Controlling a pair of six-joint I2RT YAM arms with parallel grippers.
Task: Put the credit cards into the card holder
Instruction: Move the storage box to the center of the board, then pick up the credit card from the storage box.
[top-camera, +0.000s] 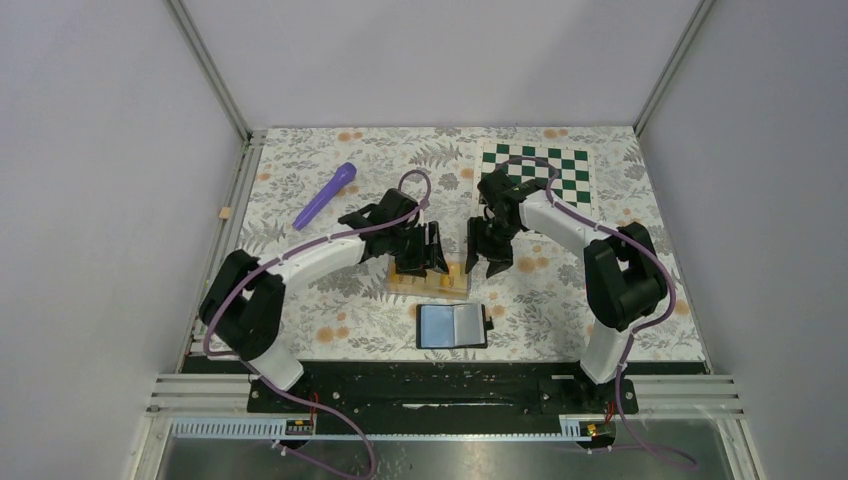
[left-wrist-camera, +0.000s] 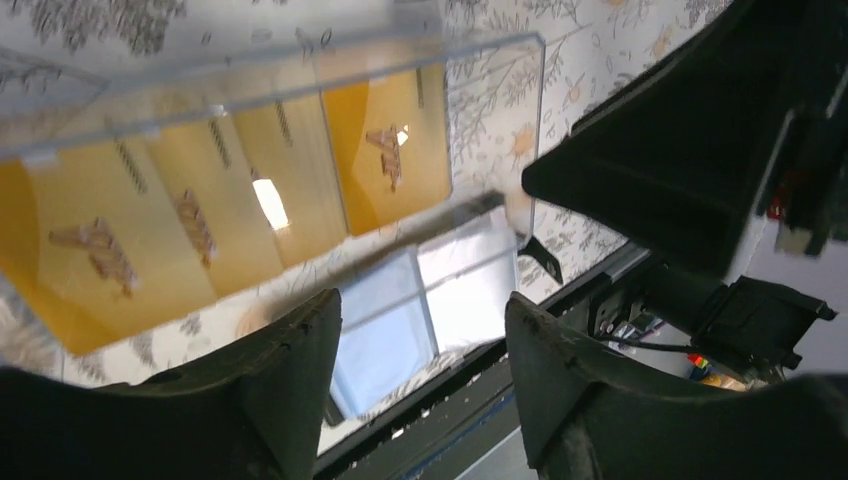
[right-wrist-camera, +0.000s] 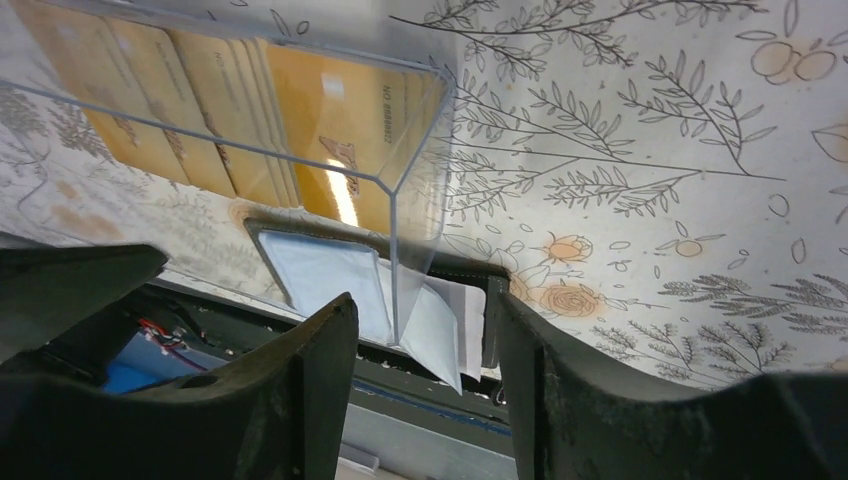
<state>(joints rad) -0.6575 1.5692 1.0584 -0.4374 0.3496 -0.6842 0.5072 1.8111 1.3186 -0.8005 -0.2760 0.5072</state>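
Observation:
Several yellow-orange credit cards (left-wrist-camera: 395, 150) lie side by side inside a clear plastic box (top-camera: 440, 285) at mid-table. The card holder (top-camera: 452, 325) lies open just in front of the box, its grey-blue pockets facing up. My left gripper (top-camera: 425, 255) hangs over the box's left part, open, and in the left wrist view nothing is between the fingers of the left gripper (left-wrist-camera: 422, 297). My right gripper (top-camera: 488, 258) hovers at the box's right end, also open. In the right wrist view the box's near corner (right-wrist-camera: 395, 300) shows in the gap of the right gripper (right-wrist-camera: 422, 292), untouched, with the card holder (right-wrist-camera: 320, 272) beyond.
A purple pen-like stick (top-camera: 326, 195) lies at the back left. A green-and-white chessboard (top-camera: 535, 172) is at the back right. The table's black front rail (top-camera: 450, 385) runs close in front of the card holder. Walls enclose the floral cloth on three sides.

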